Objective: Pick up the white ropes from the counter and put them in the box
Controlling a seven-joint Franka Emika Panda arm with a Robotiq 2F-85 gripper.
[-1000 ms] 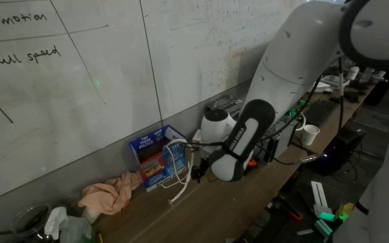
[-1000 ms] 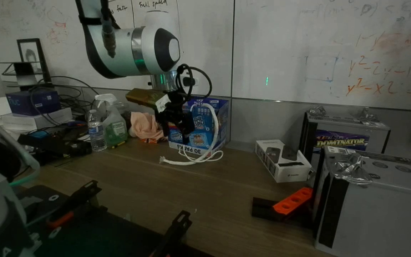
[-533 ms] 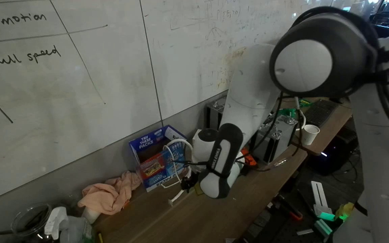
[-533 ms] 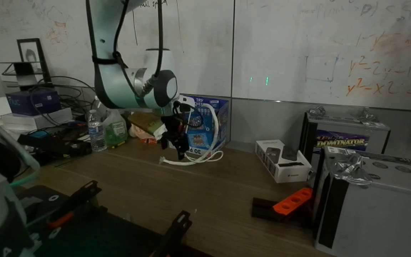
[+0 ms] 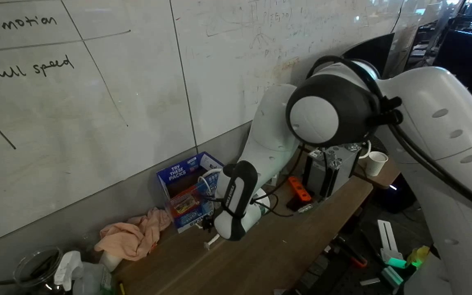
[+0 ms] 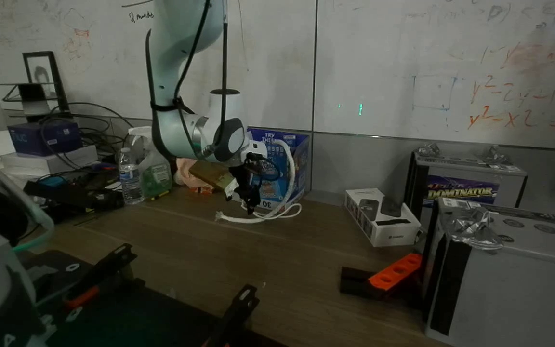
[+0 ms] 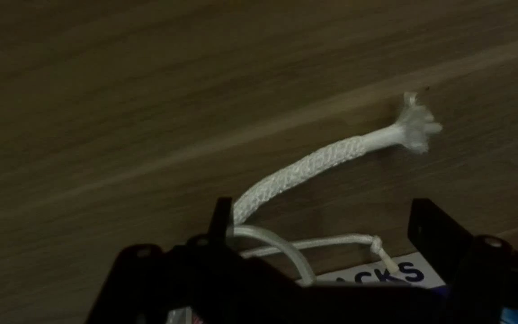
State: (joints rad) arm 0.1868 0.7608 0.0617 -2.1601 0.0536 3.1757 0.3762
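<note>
— What does the blue snack carton [image 5: 184,207], marked "TRY THESE PACKS", hold?
— Its top is open, but inside I see only shadow. I can't tell.
— The white ropes [image 6: 291,178]?
— At the carton's front. The thick braided rope [image 7: 297,173] has a frayed end on the wooden counter [image 6: 200,255], near the carton's foot, and rises in a tall curve before the front wall. Whether any of it reaches inside, I can't tell. The thin cord [image 7: 331,241] is knotted near its tip, which overlaps the carton's printed lower edge in the wrist view.
— And the gripper [image 7: 323,208]?
— Low at the carton's front, its fingers spread wide, with both ropes showing between them in the wrist view.
— Any other containers?
— Several in an exterior view. Left of the carton, past a peach cloth [image 6: 187,176], a spray bottle [image 6: 156,171] holds green liquid [image 6: 157,188]. A labelled water bottle [image 6: 129,180] is just beside that, farther from the carton; how full, I can't tell.
— Beyond those?
— Farther left of the carton, a navy NUC box [image 6: 46,137] sits on a white box [image 6: 48,165].
— And to the carton's right?
— A white package with cutouts [image 6: 398,235]. Two dark things [image 6: 391,207] show in its openings, too unclear to name.
</note>
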